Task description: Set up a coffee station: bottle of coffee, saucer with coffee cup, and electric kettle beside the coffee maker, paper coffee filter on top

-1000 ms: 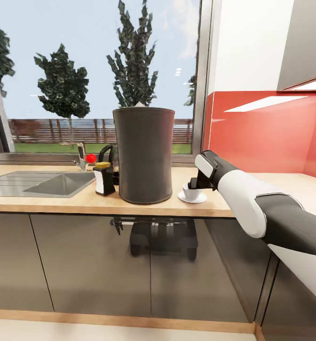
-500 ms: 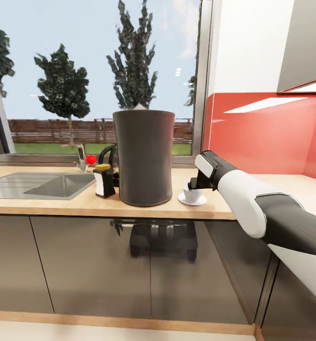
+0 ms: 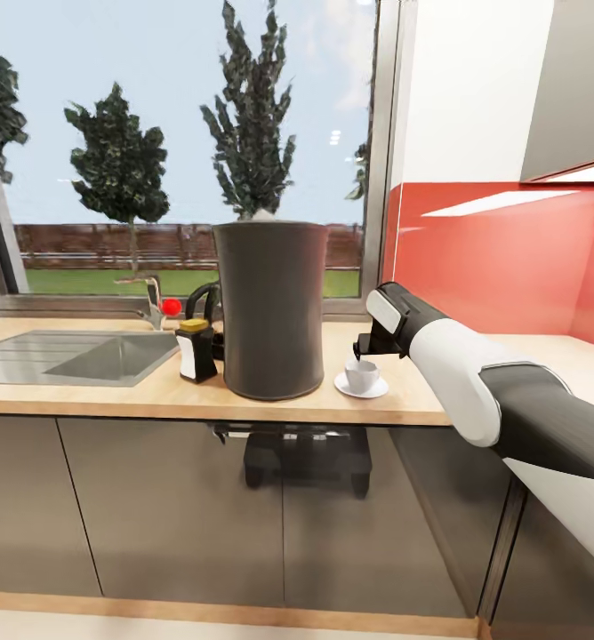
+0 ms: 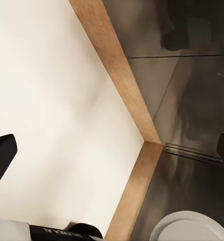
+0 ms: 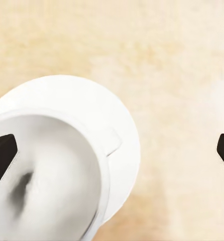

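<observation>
The right gripper [image 3: 365,345] hovers just above the coffee cup [image 3: 362,374], fingers spread wide and holding nothing. The cup stands on the saucer [image 3: 361,387], which lies on the kitchen countertop [image 3: 110,396] at 3 o'clock from the coffee maker [image 3: 272,308]. At 9 o'clock from the coffee maker stands the bottle of coffee [image 3: 196,350], with the electric kettle [image 3: 204,305] half hidden behind. The left gripper [image 4: 112,150], also spread wide, points at floor [image 4: 51,115] and cabinet fronts [image 4: 192,85].
</observation>
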Motion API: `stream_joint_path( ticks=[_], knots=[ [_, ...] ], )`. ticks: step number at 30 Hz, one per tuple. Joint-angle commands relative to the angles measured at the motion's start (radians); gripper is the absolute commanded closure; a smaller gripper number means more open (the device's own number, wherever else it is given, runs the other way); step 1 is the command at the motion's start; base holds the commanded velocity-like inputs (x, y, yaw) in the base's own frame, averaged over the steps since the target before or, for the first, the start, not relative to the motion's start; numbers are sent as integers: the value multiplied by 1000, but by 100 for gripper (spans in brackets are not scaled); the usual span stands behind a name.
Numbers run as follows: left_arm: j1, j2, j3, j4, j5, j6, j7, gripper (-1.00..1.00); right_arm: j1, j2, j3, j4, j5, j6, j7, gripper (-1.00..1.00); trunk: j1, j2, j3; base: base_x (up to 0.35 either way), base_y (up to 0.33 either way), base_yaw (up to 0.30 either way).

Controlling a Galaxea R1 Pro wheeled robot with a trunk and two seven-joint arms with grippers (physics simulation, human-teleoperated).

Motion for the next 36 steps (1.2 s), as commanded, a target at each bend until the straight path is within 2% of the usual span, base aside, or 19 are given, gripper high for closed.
stream_joint_path(
  ticks=[1,4,9,17,20,22,25,26,28,30,31,32,33,34,36],
  knots=[
    [0,0,7,0,-4,10,-3,-100,0,0,5,-1,-11,3,-7,-100,-4,7,2,0,0,0],
    [-1,0,7,0,-4,10,-3,-100,0,0,5,-1,-11,3,-7,-100,-16,28,11,0,0,0],
    [-1,0,7,0,-4,10,-3,-100,0,0,5,-1,-11,3,-7,-100,-16,28,11,0,0,0],
    [-1,0,7,0,-4,10,-3,-100,0,-7,4,-21,-12,2,-2,-100,-46,84,36,0,0,0],
    [-1,0,7,0,-4,10,-3,-100,0,-10,5,-54,-12,1,15,-100,-46,84,36,0,0,0],
    [-1,0,7,0,-4,10,-3,-100,0,-15,4,-92,-13,1,51,-100,-46,84,36,0,0,0],
    [-1,0,7,-1,-4,10,-3,-100,0,-62,4,-154,-15,-4,175,-100,-46,84,36,0,0,0],
    [-1,-1,7,-1,-4,9,-3,-100,4,-87,3,-180,-15,-14,246,-100,-46,84,36,0,0,0],
    [-1,-1,7,-1,-4,9,-3,-100,17,-116,3,-212,-15,-41,327,-100,-46,84,36,0,0,0],
    [-1,-1,7,-2,-4,9,-3,-100,84,-174,3,-341,-14,-112,501,-100,-46,84,36,0,0,0],
    [-1,-1,7,-3,-4,9,-3,-100,133,-196,3,-436,-13,-132,563,-100,-46,84,36,0,0,0],
    [-1,-1,7,-3,-4,9,-3,-100,189,-213,3,-552,-12,-144,603,-100,-46,84,36,0,0,0],
    [-1,-1,7,-3,-4,9,-3,-100,220,-220,2,-619,-12,-148,618,-100,-46,84,36,0,0,0],
    [-1,-1,7,-3,-4,9,-3,-100,288,-231,1,-759,-12,-152,638,-100,-46,84,36,0,0,0],
    [-1,-1,7,-3,-4,9,-3,-100,354,-237,0,-884,-12,-155,652,-100,-46,84,36,0,0,0]
  ],
)
